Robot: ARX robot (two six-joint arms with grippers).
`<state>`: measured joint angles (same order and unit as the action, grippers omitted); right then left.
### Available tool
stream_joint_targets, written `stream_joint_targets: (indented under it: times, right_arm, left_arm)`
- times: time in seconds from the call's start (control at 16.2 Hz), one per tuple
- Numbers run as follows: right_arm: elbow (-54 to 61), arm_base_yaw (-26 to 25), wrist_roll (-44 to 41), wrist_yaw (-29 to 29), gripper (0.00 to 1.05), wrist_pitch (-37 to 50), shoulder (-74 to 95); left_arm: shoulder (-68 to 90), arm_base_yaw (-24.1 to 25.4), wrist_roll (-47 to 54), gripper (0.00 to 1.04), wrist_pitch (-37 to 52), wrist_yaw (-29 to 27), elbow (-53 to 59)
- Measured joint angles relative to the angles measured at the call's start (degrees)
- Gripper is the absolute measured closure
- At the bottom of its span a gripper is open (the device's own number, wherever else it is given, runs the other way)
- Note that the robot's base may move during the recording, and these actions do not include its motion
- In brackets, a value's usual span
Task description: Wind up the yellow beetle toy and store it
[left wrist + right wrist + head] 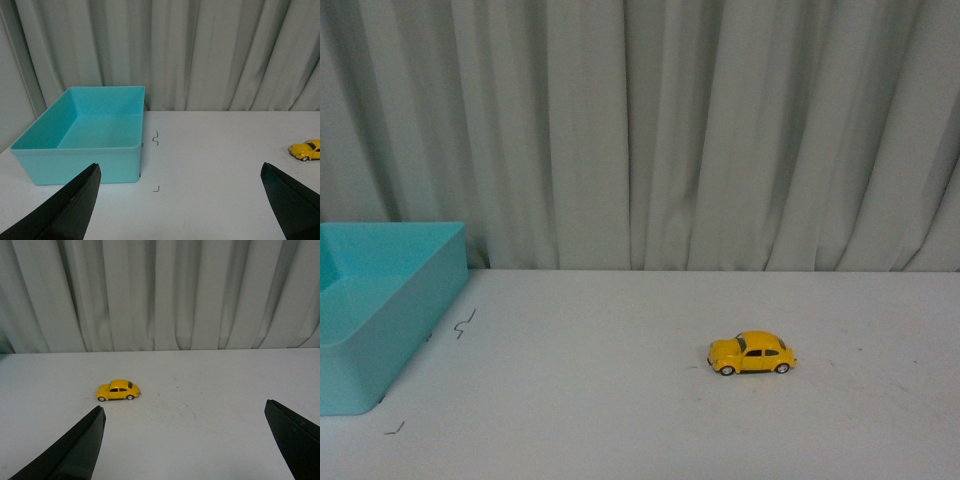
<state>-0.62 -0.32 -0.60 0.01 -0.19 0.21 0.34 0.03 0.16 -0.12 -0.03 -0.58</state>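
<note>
I saw both arms aimed level over the table (620, 410), with the left gripper (180, 170) and the right gripper (185, 407) wide open and empty. The yellow beetle toy (752, 353) stood crosswise, left-to-right (nose end unclear).

left tool (180, 170): jaws wide apart | right tool (185, 407): jaws wide apart

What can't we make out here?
- Small glossy yellow toy car: underside and any winding part, too small in every view; left wrist view's edge crops it.
- Turquoise plastic bin: front view's left edge crops it.
- Left hand, right hand: only open fingertips show, bodies out of frame.
</note>
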Motion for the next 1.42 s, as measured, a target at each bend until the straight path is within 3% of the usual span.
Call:
stream_joint_targets:
  times: [1.42]
  right_arm:
    - [0.0,0.0,0.0,0.0,0.07,0.0,0.0]
  left_arm:
    - [0.0,0.0,0.0,0.07,0.0,0.0,0.0]
